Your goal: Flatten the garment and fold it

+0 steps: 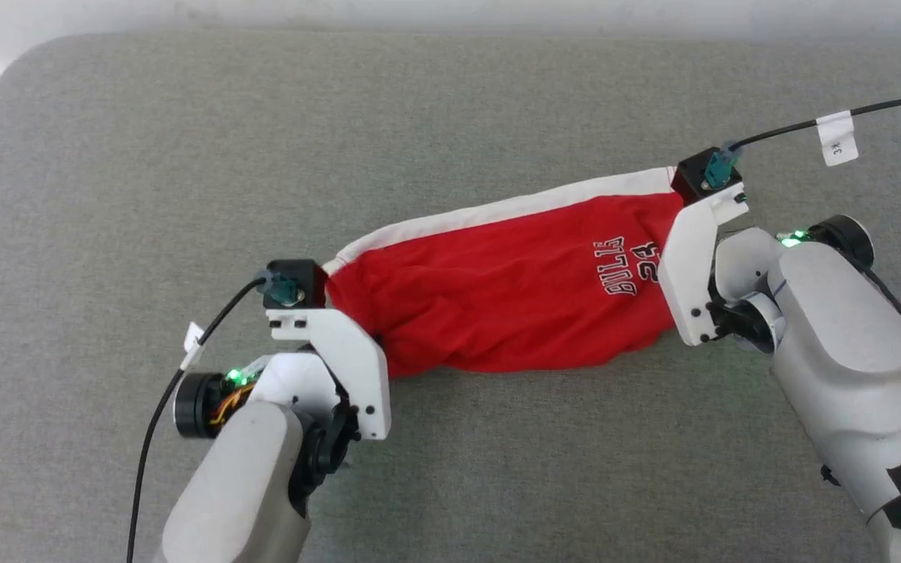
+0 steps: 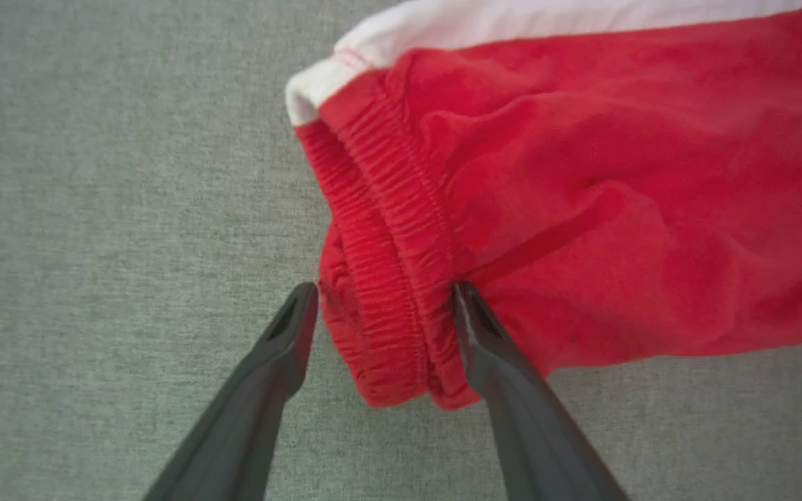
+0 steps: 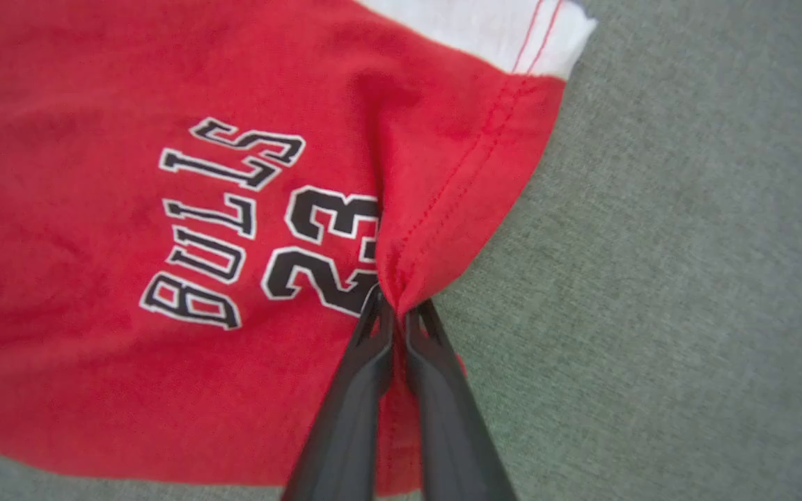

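Shorts [image 1: 497,305] lay bunched on the grey table top [image 1: 184,141]. Their long axis ran from left of centre in the head view up toward the upper right, with the white stripe [image 1: 497,209] along the far edge. Each end had an arm at it. At the lower-left end the left gripper [image 2: 383,299] stood with jaws wide, the gathered waistband [image 2: 387,223] between its fingers. One finger seemed to touch the cloth, though whether it pressed was unclear. At the upper-right end the right gripper [image 3: 392,309] was pinched tight on the leg hem [image 3: 470,174], just beside the printed number [image 3: 324,243]. Pulling apart along that axis would likely stretch the fabric flat.
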